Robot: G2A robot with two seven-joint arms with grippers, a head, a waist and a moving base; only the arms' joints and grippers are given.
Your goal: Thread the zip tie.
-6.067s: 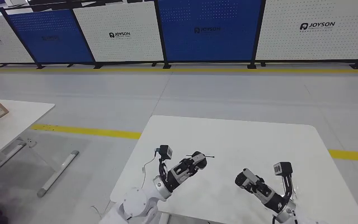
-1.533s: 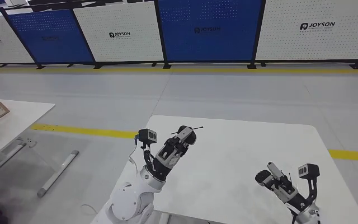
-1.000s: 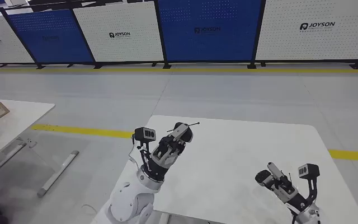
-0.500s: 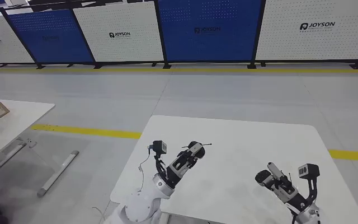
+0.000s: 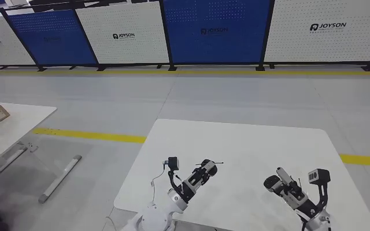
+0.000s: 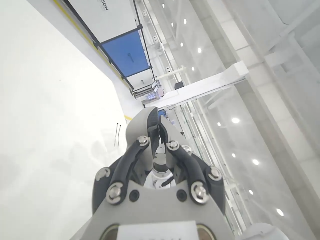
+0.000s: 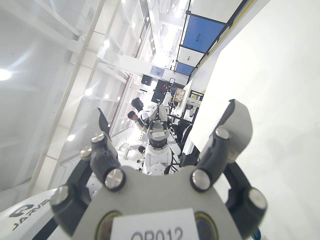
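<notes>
Zip tie (image 5: 217, 163) pinched crosswise at the tip of the left claw (image 5: 207, 168), over the near side of the table (image 5: 260, 138); straight, thin, sticking out both ways. Pads (image 6: 153, 126) pressed together, no gap to speak of. No loop visible, so threading judged not yet started: picked up only. Right claw (image 5: 270, 183) spread wide, holding nothing, well apart toward the near right corner. Left to do, probably: bringing the claws together, feeding tail through head, pulling snug.
</notes>
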